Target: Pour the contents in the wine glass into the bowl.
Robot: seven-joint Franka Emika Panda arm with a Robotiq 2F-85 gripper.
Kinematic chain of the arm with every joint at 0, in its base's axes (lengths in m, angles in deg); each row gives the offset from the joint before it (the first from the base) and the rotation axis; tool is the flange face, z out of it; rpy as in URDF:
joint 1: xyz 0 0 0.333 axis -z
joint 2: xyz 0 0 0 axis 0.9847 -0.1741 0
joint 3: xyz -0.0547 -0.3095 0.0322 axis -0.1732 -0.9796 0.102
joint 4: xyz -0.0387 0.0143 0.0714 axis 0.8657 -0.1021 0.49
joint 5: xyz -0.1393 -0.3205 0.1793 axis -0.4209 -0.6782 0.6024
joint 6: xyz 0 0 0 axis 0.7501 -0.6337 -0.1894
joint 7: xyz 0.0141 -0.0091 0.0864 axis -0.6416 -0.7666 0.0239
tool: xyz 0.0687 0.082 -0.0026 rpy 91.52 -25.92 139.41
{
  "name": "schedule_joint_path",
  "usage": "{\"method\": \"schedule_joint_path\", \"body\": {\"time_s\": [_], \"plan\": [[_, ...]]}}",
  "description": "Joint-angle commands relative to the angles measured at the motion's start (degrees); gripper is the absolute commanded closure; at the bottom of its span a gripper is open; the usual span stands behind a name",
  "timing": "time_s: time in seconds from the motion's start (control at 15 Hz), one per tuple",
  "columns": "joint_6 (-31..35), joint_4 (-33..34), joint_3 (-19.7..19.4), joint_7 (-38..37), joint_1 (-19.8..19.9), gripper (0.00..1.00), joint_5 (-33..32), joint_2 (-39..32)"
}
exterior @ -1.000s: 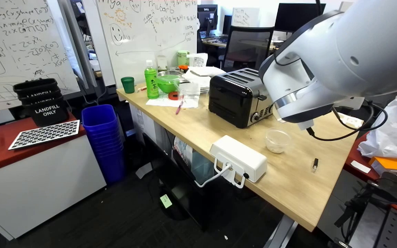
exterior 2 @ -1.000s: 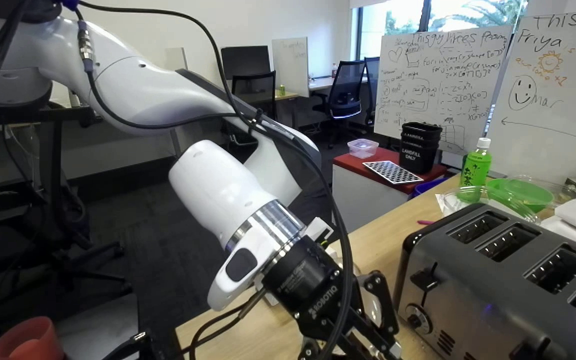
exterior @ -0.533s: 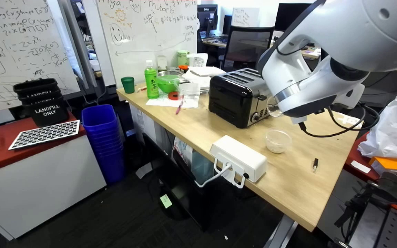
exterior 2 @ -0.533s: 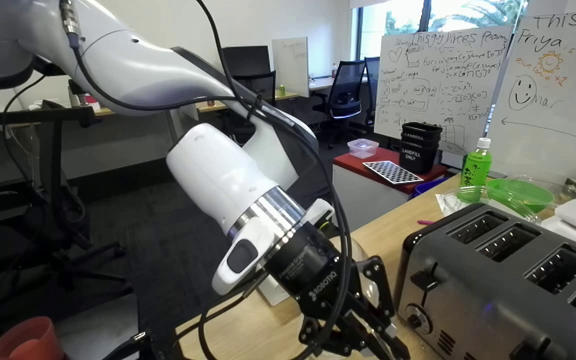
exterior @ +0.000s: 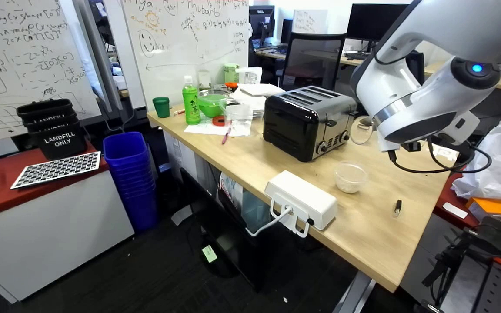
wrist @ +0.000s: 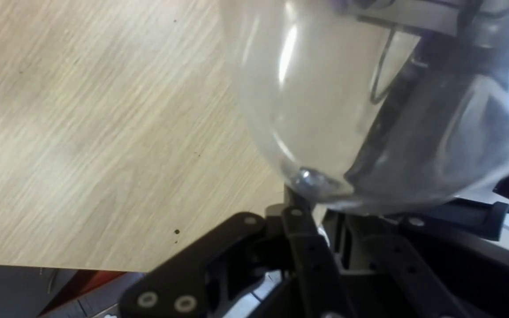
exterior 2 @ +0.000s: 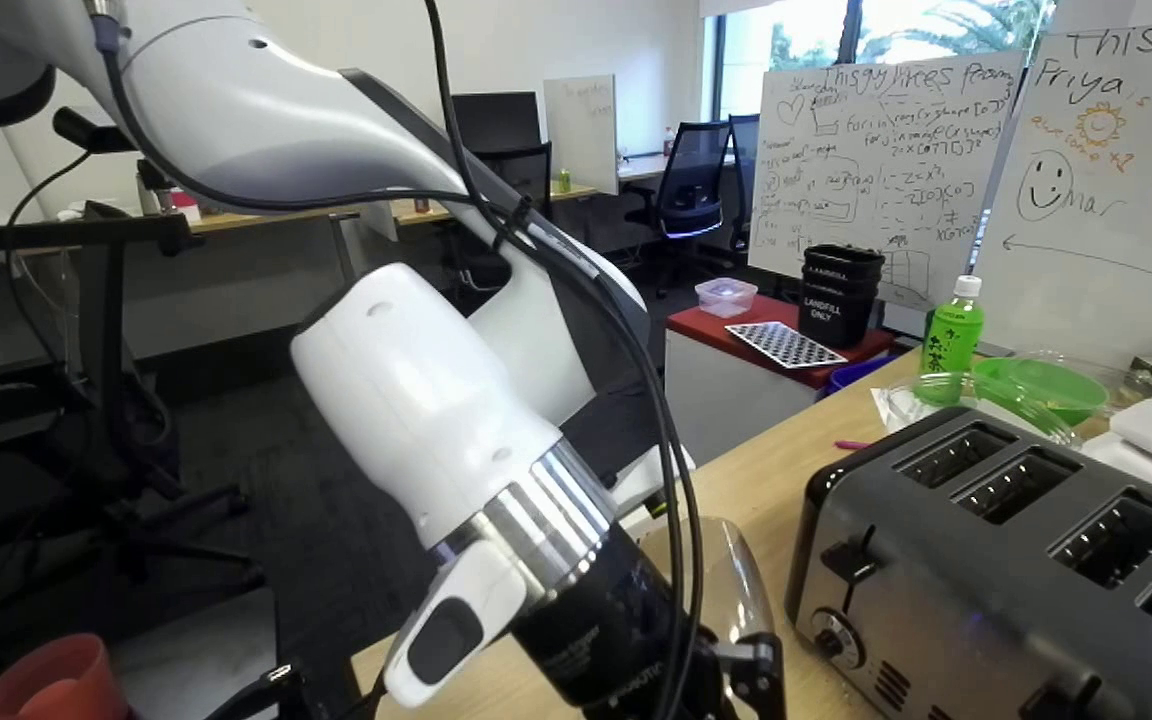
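Overrunning the wrist view: wine glass point(wrist: 360, 101)

White capitals spell "LANDFILL ONLY" on the stacked black plastic bins point(exterior: 61, 130) in both exterior views, and the white-capped green plastic bottle point(exterior 2: 952, 335) bears "お茶". Handwriting gives "rhubarb" and "Friya" on the white rectangular whiteboard behind the bottle point(exterior 2: 1096, 230), "range(x.shape" on the white rectangular whiteboard behind the bins point(exterior 2: 881, 170). The black computer monitor point(exterior: 262, 25) reads "DELL"; blurred letters on the black cylindrical wrist housing point(exterior 2: 591, 630) seem to begin "ROBOT".
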Motion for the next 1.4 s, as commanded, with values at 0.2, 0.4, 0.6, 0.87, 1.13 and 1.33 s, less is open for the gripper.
{"method": "schedule_joint_path", "body": {"time_s": [0.2, 0.4, 0.6, 0.87, 1.13, 1.33], "plan": [[-13.9, -5.6, -6.6, -2.7, 1.5, 0.96, 1.7, 5.2], [-18.3, -6.8, -7.4, 0.6, 4.1, 0.96, 6.3, 8.0], [-22.7, -7.6, -6.7, 2.5, 7.3, 0.96, 11.1, 10.5], [-29.3, -8.1, -5.7, 6.1, 12.7, 0.96, 15.7, 14.9], [-36.6, -8.1, -2.0, 10.3, 21.6, 0.96, 17.4, 20.8], [-42.8, -8.2, 5.5, 11.7, 32.3, 0.96, 15.7, 25.0]]}}
